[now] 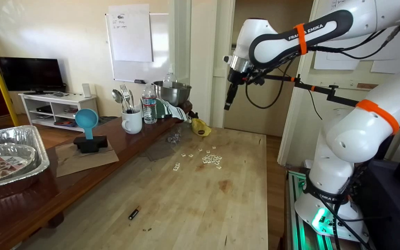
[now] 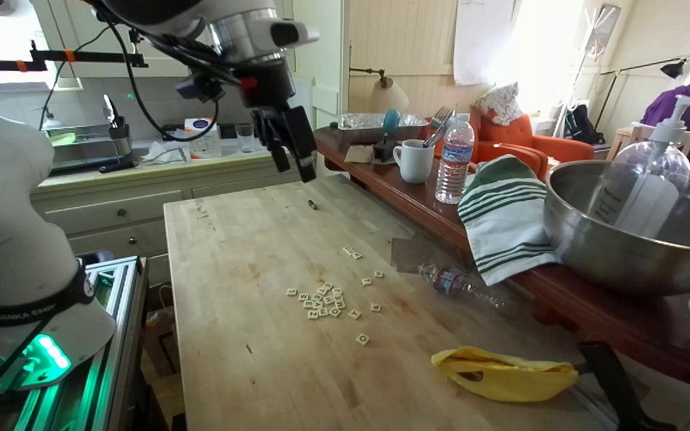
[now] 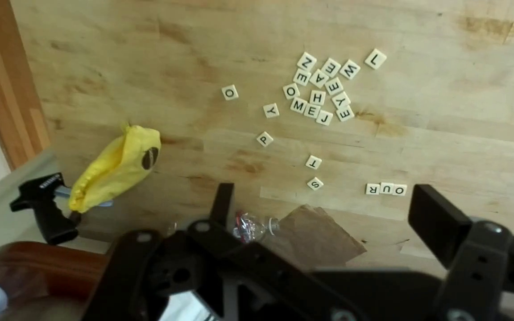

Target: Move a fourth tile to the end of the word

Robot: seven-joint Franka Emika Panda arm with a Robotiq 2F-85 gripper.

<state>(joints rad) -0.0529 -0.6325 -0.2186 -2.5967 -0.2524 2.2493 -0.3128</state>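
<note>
Gripper: fingers spread wide apart; in both exterior views it hangs well above the counter, tips angled down.
The word: on the counter, near the brown paper; three whitish tiles in a straight line, close side by side, spelling O-U-R, upside down in the wrist view.
S tile: loose on the counter, apart from the word, on the side of its R.
T tile: just beside the S tile.
P tile, Y tile, O tile: lying singly, apart from one another.
Tile cluster: crowded, at mixed angles, some edges touching; A, H and J legible.
L tile: just outside that group.
Yellow item: banana-shaped, bearing a dark oval mark, beside a black-handled tool.
Plastic bottle: clear, on its side by the brown paper.
Battery: on the counter, well apart from the tiles.
Ledge: dark wood, alongside the counter; carries a white mug with cutlery, an upright water bottle, a blue utensil, a foil tray and a steel bowl.
Pump bottle: inside the steel bowl.
Striped towel: draped over the ledge's edge, by the steel bowl.
</note>
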